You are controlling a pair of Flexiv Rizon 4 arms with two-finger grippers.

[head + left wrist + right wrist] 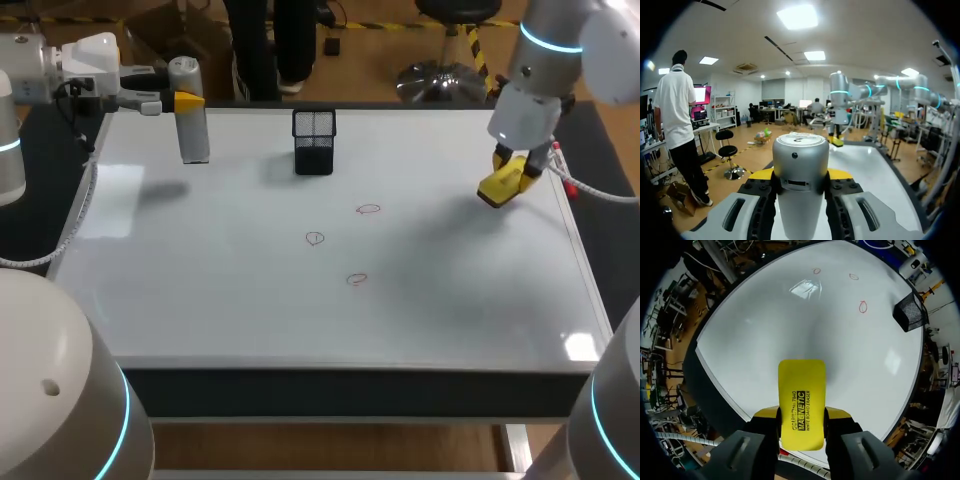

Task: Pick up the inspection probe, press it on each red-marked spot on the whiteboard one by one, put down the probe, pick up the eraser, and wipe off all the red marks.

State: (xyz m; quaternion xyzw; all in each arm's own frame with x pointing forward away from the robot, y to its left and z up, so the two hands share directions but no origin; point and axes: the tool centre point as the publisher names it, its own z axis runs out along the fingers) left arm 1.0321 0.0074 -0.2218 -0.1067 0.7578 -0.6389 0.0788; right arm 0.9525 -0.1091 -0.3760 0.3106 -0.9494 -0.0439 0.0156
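Observation:
My left gripper [185, 101] is shut on a silver cylindrical probe [189, 122] that stands upright at the whiteboard's far left; in the left wrist view the probe [800, 175] fills the gap between the yellow fingers [760, 174]. My right gripper [510, 178] hangs above the whiteboard's far right, shut on a yellow eraser [501, 186]; the right wrist view shows the eraser [801, 400] clamped between the fingers [765, 413], above the board. Three small red marks [368, 209] [315, 238] [357, 279] lie mid-board, also seen as red marks [862, 306] ahead of the eraser.
A black mesh pen cup [314, 142] stands at the back middle of the whiteboard [250, 300], also seen as the cup [910, 313] in the right wrist view. The board's dark front edge [350, 385] runs along the near side.

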